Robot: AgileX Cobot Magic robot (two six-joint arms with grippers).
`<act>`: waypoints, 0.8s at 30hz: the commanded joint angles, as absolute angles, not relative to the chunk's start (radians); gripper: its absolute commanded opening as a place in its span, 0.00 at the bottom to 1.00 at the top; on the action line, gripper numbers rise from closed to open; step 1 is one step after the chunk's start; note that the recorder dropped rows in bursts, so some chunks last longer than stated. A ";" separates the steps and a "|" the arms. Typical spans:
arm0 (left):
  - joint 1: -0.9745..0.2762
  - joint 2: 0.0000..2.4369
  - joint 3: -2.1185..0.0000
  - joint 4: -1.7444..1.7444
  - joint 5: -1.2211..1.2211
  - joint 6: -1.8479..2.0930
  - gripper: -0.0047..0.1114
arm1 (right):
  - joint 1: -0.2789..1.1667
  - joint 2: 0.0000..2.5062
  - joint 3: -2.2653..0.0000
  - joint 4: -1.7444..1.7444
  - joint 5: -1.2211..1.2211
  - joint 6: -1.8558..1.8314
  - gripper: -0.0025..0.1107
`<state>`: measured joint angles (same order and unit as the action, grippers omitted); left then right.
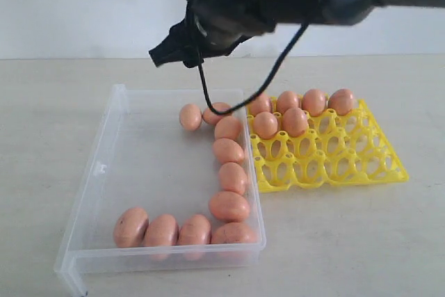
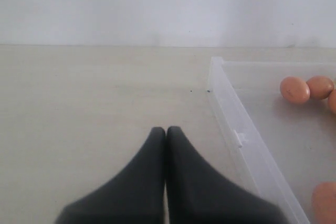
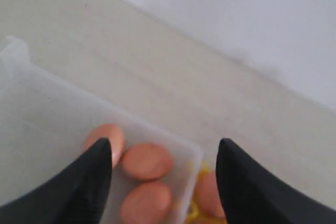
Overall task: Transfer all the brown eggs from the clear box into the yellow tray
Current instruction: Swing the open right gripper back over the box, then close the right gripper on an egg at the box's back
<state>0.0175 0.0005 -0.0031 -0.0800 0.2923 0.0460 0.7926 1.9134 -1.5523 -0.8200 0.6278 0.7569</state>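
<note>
In the exterior view ten brown eggs [image 1: 229,206] line two walls of the clear box [image 1: 104,172] on the table [image 1: 348,241] and six sit in the yellow tray [image 1: 327,165] just beside it, the left wrist view shows the left pincer [image 2: 166,129] pressed shut over bare table, and the right wrist view shows the right pincer [image 3: 164,142] wide and empty above the box's corner eggs.

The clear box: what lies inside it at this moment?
Ten brown eggs lie inside the clear box: four along the near wall, six up the side beside the yellow tray. A hanging black cable covers part of one far egg.
</note>
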 commanded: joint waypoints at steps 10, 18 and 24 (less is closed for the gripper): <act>0.014 0.000 0.000 -0.085 0.285 0.045 0.00 | 0.658 2.397 -2.188 0.055 0.893 0.274 0.52; 0.014 0.000 0.000 -0.085 0.285 0.045 0.00 | 0.658 2.453 -2.188 -0.155 0.807 0.344 0.52; 0.014 0.000 0.000 -0.085 0.285 0.045 0.00 | 0.658 2.488 -2.186 -0.181 0.785 0.358 0.52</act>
